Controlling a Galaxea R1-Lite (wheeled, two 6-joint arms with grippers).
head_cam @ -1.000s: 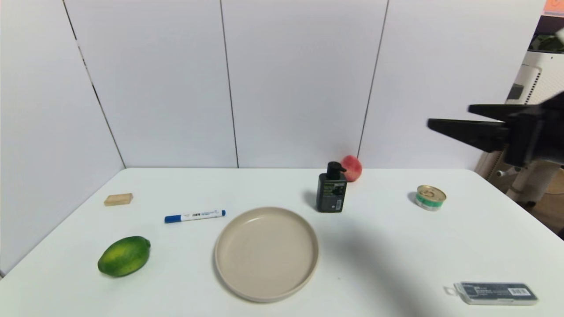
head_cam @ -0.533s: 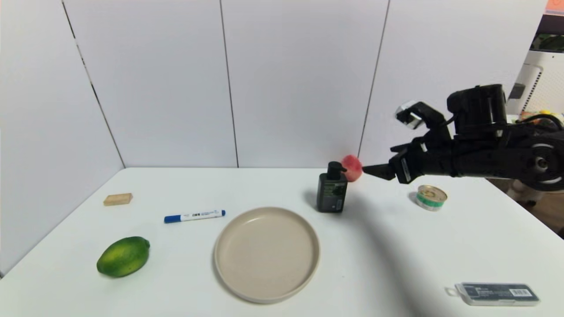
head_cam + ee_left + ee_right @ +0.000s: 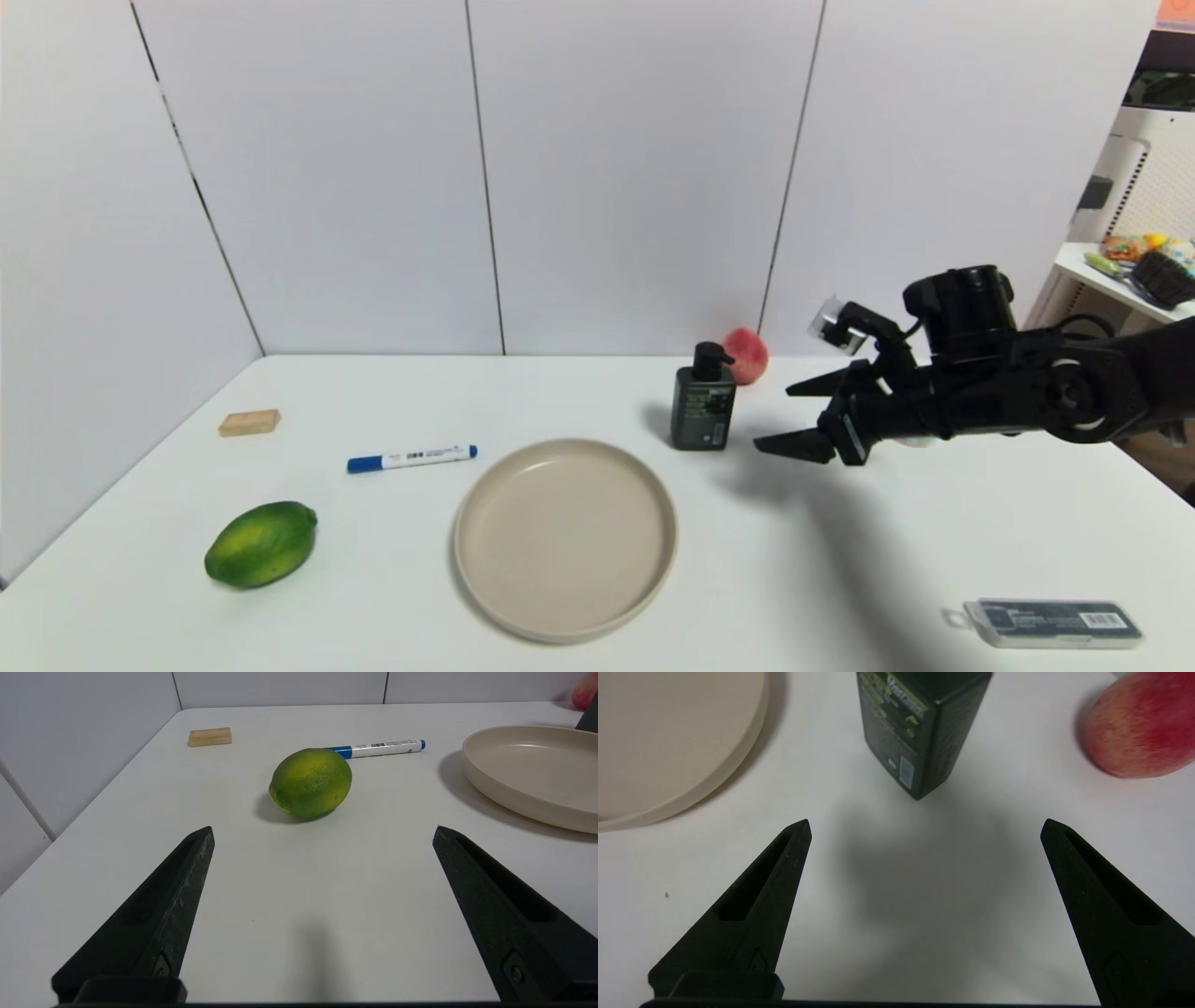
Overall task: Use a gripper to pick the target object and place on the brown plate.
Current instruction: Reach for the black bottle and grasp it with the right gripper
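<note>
Right end effector (image 3: 787, 416) hangs released just beside the upright bottle (image 3: 702, 406), nothing grasped, plate (image 3: 564, 539) nearby.

Dark green-black squarish pump bottle (image 3: 703, 403): black pump cap, label of pale text. Large round matte plate (image 3: 565, 539): beige-tan, plain. Round fruit (image 3: 747, 356): red-pink, mottled. Oval citrus fruit (image 3: 260, 543): green, yellow patches. Marker pen (image 3: 412, 458): white barrel, blue cap. Flat case (image 3: 1052, 622): dark, white barcode. Smooth tabletop (image 3: 840, 560): white.
</note>
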